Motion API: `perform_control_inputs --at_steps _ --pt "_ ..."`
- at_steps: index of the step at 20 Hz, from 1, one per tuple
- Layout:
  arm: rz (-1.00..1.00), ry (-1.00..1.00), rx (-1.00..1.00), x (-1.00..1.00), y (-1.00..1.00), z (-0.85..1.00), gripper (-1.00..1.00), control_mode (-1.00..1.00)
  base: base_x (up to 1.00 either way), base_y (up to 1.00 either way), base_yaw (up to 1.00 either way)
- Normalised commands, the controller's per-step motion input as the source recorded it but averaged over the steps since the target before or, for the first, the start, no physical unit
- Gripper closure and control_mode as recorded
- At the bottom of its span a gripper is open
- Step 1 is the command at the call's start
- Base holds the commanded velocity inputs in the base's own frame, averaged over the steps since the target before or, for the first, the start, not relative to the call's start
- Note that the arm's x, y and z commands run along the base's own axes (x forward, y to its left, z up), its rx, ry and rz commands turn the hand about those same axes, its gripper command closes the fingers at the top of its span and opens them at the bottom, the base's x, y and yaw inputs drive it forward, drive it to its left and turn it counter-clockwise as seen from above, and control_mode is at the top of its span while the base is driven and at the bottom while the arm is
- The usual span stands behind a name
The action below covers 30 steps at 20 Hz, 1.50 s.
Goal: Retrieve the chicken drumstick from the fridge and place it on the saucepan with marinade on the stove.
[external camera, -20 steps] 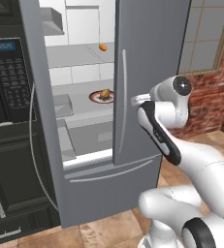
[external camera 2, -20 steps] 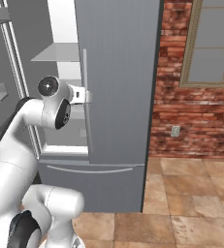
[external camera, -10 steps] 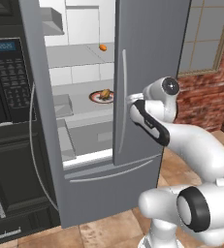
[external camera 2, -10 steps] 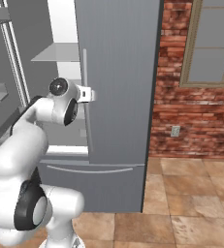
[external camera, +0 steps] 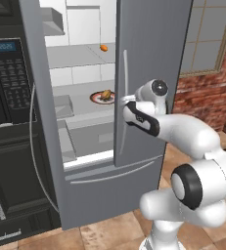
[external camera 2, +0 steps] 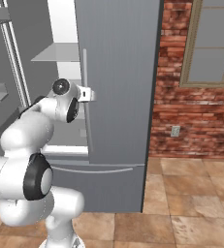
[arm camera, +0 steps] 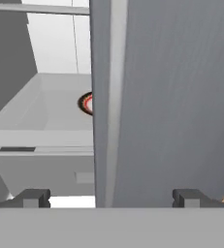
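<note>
Hand view: the gripper [arm camera: 108, 198] is spread wide astride the fridge's right door handle [arm camera: 114, 97], nothing grasped; if closed off-centre, the handle could be missed.

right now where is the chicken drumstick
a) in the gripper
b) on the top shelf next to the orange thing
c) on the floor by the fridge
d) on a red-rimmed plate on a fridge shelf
d: the chicken drumstick sits on the red-rimmed plate on a middle shelf of the fridge, while the gripper is open at the right door's handle.
</note>
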Motion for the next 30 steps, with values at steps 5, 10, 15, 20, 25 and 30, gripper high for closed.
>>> perform_control_inputs --at_steps 5,10,15,20,25,30 --pt "0.0 0.08 0.0 0.19 0.06 -0.1 -1.0 -1.0 0.0 0.0 0.0" --pt "0.0 0.04 0.0 0.15 0.0 -0.05 -1.0 -1.0 0.0 0.0 0.0" --pt "0.0 0.01 0.0 0.28 0.0 -0.14 -1.0 -1.0 0.0 0.0 0.0" --pt "0.0 0.0 0.0 0.29 0.0 -0.26 -1.0 -1.0 0.0 0.0 0.0" --pt "0.0 -0.02 0.0 0.34 0.0 -0.26 -1.0 -1.0 0.0 0.0 0.0" --pt "0.0 -0.05 0.0 0.38 0.0 -0.27 -1.0 -1.0 0.0 0.0 0.0"
